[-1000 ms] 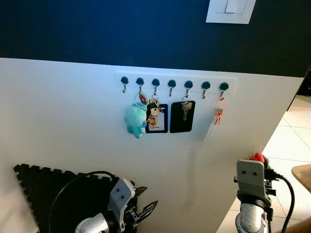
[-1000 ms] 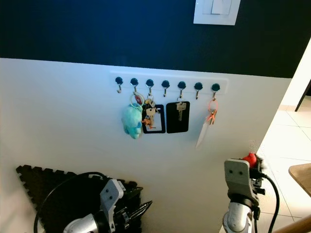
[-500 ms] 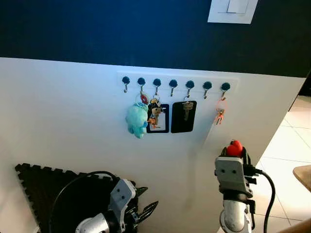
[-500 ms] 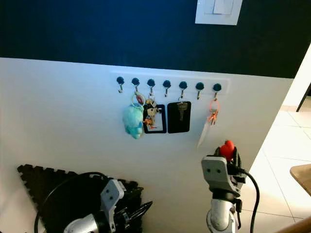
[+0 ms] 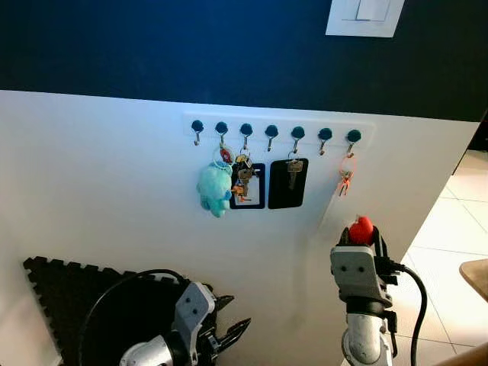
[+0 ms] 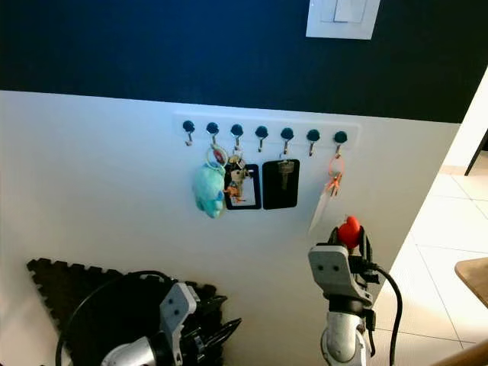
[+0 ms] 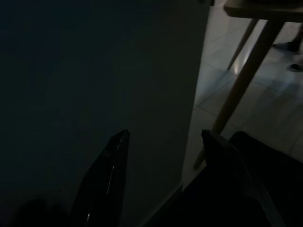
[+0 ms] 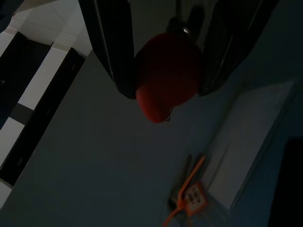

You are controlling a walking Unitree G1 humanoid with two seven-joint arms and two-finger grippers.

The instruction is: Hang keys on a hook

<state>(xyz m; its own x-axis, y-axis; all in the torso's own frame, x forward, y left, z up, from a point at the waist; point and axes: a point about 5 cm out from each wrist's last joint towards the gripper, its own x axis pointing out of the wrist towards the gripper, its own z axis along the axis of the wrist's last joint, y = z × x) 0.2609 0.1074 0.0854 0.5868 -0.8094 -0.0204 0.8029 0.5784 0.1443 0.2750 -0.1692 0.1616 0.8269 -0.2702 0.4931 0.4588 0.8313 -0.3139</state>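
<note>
Wall in two bands, dark navy upper part over white lower part, with a white light switch high up, black interlocking foam mat at its foot, pale floor tiles to the right.

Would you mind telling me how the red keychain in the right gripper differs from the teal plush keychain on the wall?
The red keychain is pinched between the right gripper's fingers, below the hook rail and not yet hung; the teal plush keychain already hangs from a hook. The red one is small, rounded and plain red; the teal one looks larger and fuzzy. Both are soft-looking key fobs.
</note>
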